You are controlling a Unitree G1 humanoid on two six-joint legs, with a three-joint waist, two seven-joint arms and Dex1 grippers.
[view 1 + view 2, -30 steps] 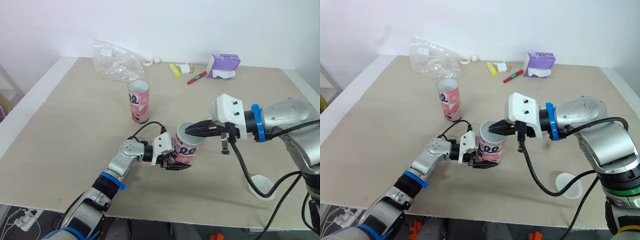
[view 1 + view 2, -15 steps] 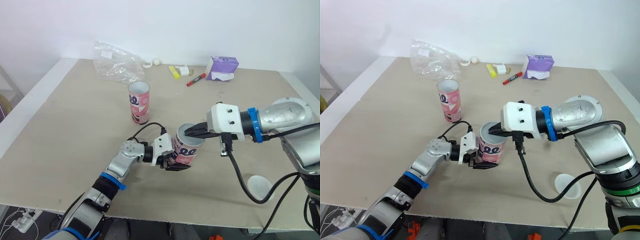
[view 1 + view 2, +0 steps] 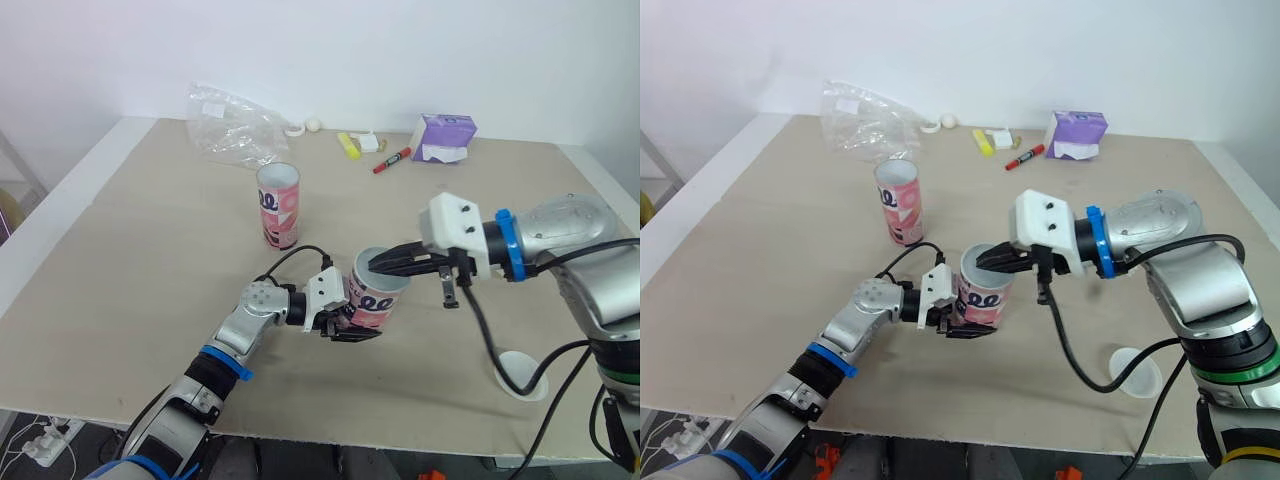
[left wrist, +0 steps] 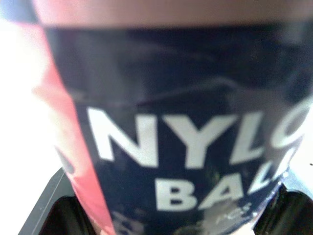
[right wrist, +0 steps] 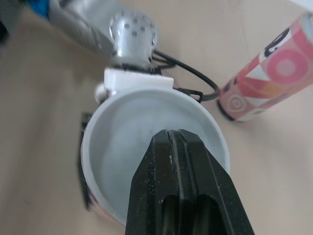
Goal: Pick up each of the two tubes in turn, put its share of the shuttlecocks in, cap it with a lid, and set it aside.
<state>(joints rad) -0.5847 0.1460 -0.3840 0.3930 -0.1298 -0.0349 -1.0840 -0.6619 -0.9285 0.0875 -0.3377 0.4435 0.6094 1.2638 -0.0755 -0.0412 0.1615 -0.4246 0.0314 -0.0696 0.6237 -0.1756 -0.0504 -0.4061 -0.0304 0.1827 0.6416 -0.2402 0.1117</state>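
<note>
Left gripper [image 3: 351,332]: clamped on the tube [image 3: 378,292], fingers low on its body on the side facing the left arm. In the left wrist view the tube's dark label sits right between the fingers. The tube stands mouth up near the front middle of the table [image 3: 150,230]. Can't tell if its base touches the table.

Right gripper [image 3: 376,265]: fingers [image 5: 161,161] pressed flat together, nothing visible between them. The tips sit at the tube's open mouth, well past the rim on the right-arm side. In the right wrist view the tube's inside is pale; can't tell what it contains.

Left arm: forearm runs low over the table from the front left, wrist level, gripper pointing toward the right arm.
Right arm: elbow bent, forearm comes in from the right roughly level, fingers pointing left and slightly down.

Second tube [image 3: 279,205]: upright, open top, further back and left, well apart from both grippers.
Lid [image 3: 522,375]: flat on the table near the front right edge, under the right arm's cable.

Far edge of table: plastic bag [image 3: 232,125], purple box [image 3: 444,135], red marker [image 3: 393,159].
</note>
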